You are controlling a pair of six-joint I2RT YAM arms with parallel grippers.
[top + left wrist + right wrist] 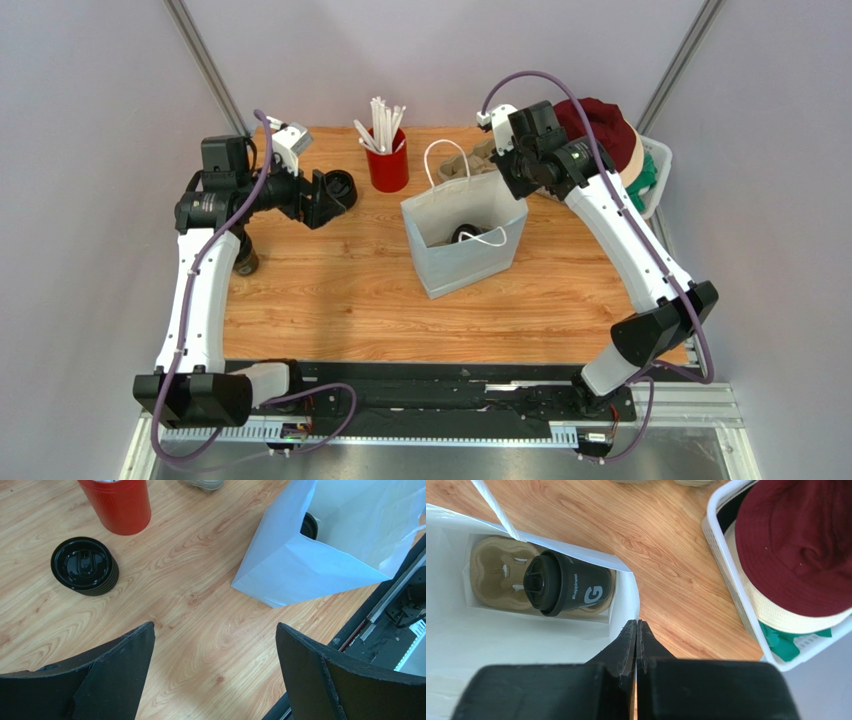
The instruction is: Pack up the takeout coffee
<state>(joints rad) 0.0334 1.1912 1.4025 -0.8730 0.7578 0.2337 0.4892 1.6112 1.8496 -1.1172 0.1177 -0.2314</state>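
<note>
Sitting in one brown cardboard carrier (491,575) inside the one white paper bag (470,262), the single dark, black-lidded takeout coffee cup (576,590) is risking a tip. The right pincer (636,627), fingers pressed together, is hovering at the bag's rim and may be catching the paper; I cannot tell. The left pincer (215,632) is gaping wide over the wooden bench (330,290). One red cup of white straws (388,165) and one squat black round piece (84,565) are standing there too.

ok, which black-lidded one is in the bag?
The G-printed cup, in the cardboard tray inside the white bag. The squat all-black piece sits outside on the table by the red cup.
</note>
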